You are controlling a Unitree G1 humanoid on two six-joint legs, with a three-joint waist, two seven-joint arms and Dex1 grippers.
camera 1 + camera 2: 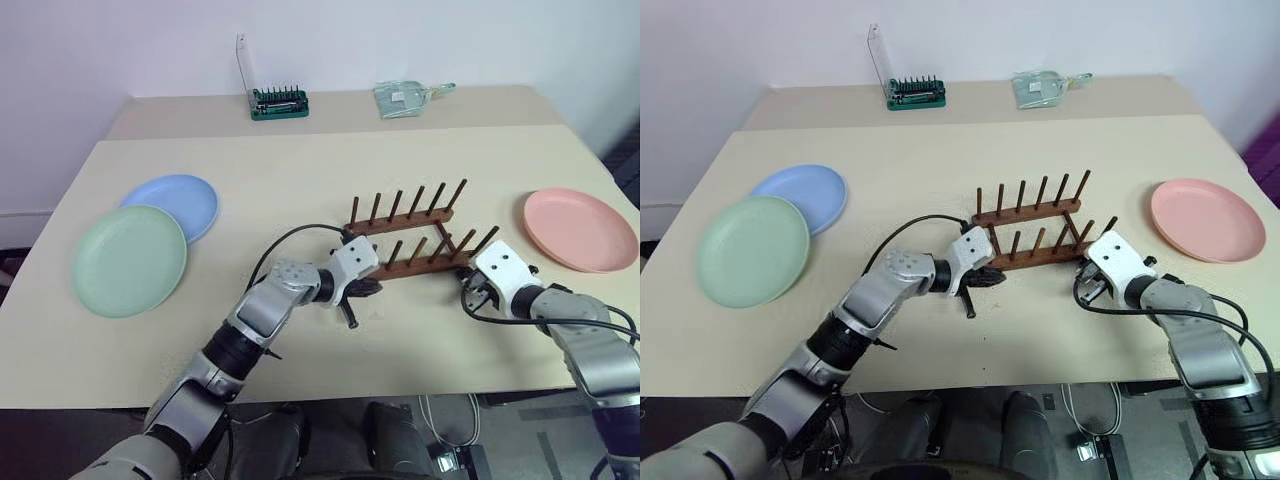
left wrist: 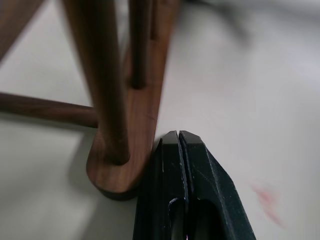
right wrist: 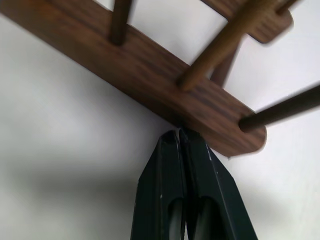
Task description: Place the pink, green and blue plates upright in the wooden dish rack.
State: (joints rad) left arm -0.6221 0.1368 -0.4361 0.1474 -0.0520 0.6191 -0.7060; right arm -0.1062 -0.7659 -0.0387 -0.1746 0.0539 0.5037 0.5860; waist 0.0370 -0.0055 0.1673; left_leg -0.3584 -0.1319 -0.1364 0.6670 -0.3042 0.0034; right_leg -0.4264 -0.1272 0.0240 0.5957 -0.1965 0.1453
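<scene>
2 grippers, left (image 2: 178, 137) and right (image 3: 179, 134), pressed together, touch rack (image 1: 410, 235) rail ends; table (image 1: 300, 180) beyond open.

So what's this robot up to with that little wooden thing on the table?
It has both grippers, shut and holding nothing, pressed against the near rail of the small dark brown wooden dish rack: the left gripper at one end, the right gripper near the other, seemingly nudging or steadying it. No plate is in the rack yet. The round green plate and the round blue plate, partly under it, lie flat on one side of the beige table, the round pink plate on the other.
</scene>
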